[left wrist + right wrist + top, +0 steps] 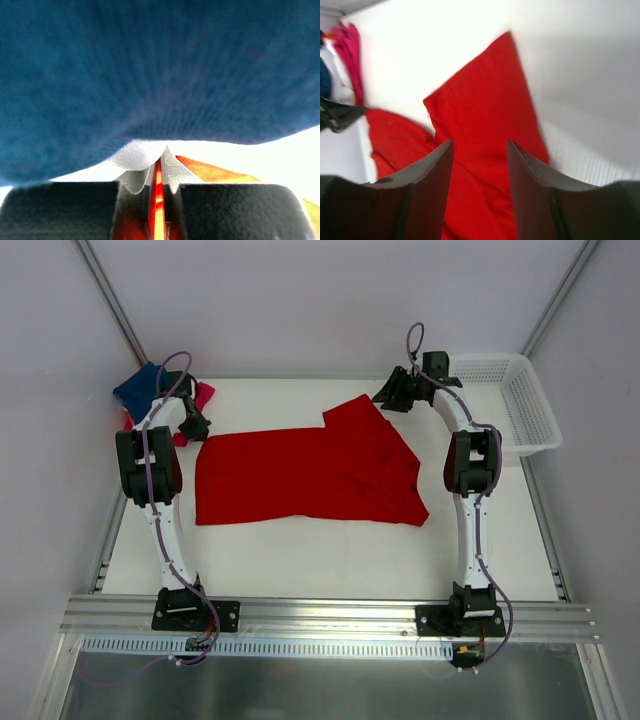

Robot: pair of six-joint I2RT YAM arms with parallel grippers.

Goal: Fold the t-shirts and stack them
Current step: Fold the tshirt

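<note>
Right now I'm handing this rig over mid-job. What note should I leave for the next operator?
Left tool: shut, by the folded pile at the far-left corner, close to the navy shirt; whether it grips cloth is unclear.
Right tool: open, empty, over the red shirt, at its far flap.
Done: the pile looks folded and stacked.
Left: fold the red shirt, stack it.

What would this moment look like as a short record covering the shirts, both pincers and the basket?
red shirt: spread flat in the middle of the table, one sleeve pointing to the far right
folded shirts: pile at the far left corner, navy and magenta showing
left pincer: shut, at the pile, navy cloth just above its tips
right pincer: open, holding nothing, by the red shirt's far sleeve
basket: white, far right corner
</note>
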